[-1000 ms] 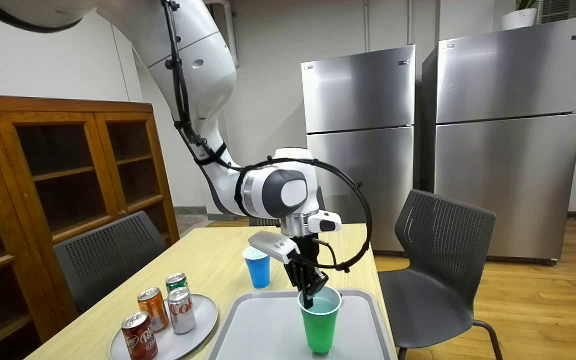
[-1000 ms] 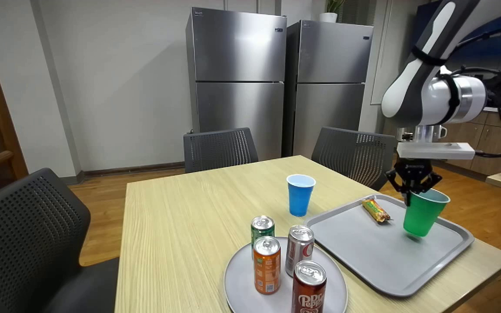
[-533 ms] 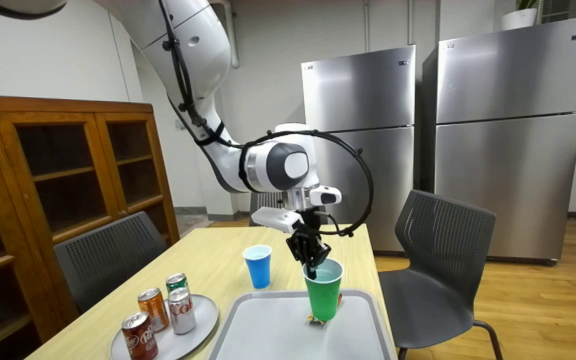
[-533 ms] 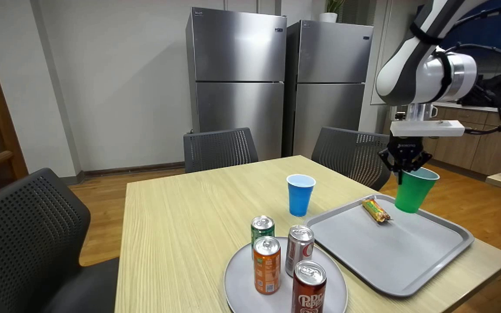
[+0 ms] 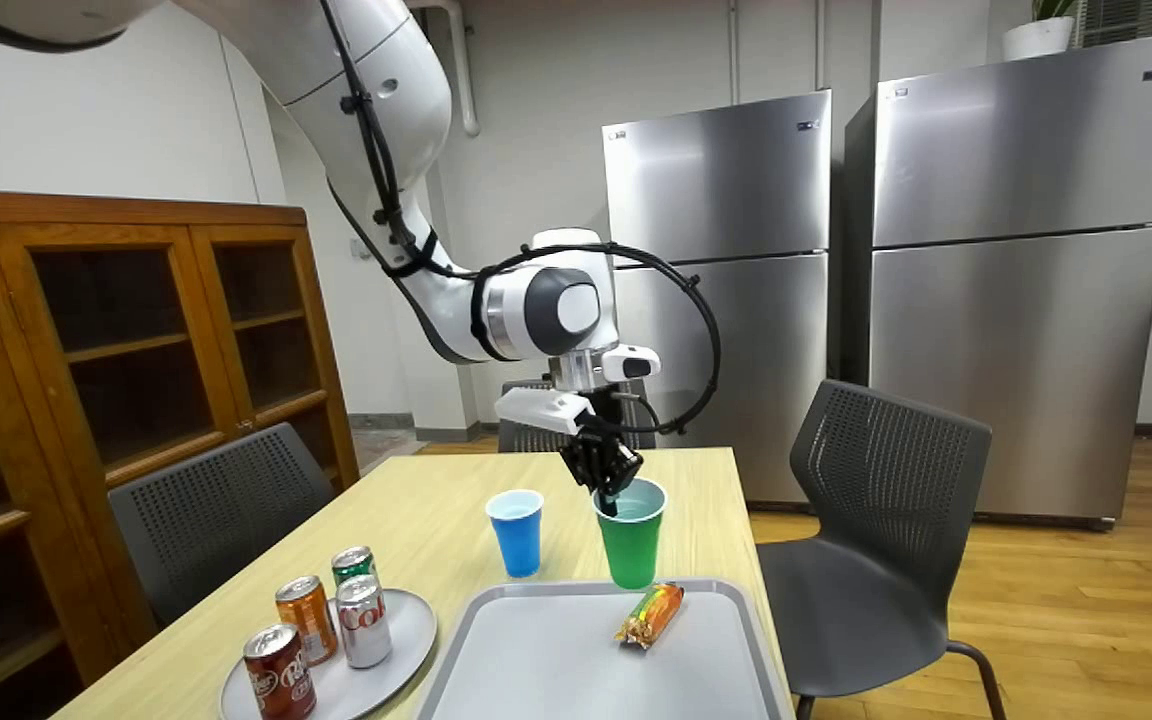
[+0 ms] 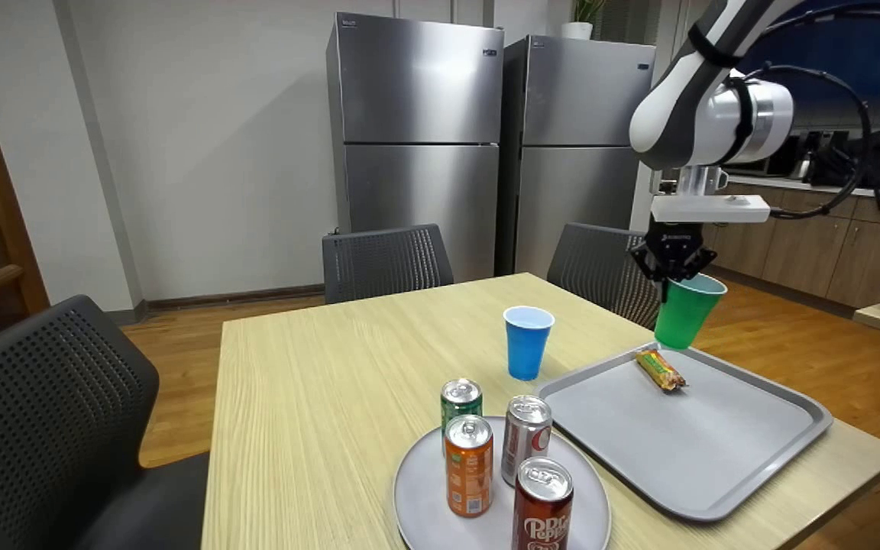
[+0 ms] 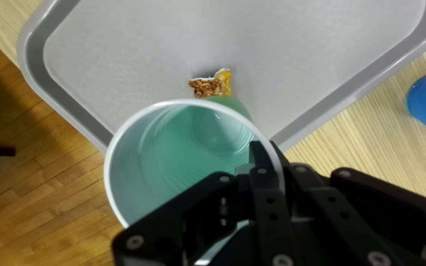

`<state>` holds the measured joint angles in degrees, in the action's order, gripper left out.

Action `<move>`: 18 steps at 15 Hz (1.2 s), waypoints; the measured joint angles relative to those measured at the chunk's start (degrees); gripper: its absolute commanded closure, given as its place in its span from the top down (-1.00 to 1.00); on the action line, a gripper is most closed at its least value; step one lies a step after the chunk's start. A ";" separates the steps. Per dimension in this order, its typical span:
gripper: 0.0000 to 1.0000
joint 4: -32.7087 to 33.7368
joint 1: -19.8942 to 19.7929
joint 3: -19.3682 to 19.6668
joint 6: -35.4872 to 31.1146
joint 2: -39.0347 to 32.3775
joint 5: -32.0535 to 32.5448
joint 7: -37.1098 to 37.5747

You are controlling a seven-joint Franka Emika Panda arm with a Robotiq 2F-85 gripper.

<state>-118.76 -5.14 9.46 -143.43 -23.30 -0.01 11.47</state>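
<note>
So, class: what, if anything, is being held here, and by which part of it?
The green cup, by its rim: the tool is shut on the edge, one finger inside and one outside.

Pale table [image 6: 348, 382] beneath gray tray [image 6: 684, 451], round plate [image 6: 418, 493], blue cup [image 6: 528, 347].

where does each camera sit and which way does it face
An exterior view: raised, facing two refrigerators across the table; arm, entering upper left, and gripper show.
An exterior view: raised, plate in foreground, facing the same refrigerators; lower arm, gripper at right.
Wrist view: mounted on the arm, looking down into the green cup, tray beyond; gripper fingers show.
Both exterior views share the blue cup and refrigerators.
</note>
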 measured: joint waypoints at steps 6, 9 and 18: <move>-0.98 7.09 0.03 -2.54 0.00 -5.55 -0.79 -0.24; -0.98 11.11 0.16 -3.08 0.00 -8.89 -0.79 -0.25; -0.98 23.81 1.16 -3.74 4.02 -18.15 -0.69 -1.38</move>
<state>-94.95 -3.98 5.72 -139.42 -41.45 -0.70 10.10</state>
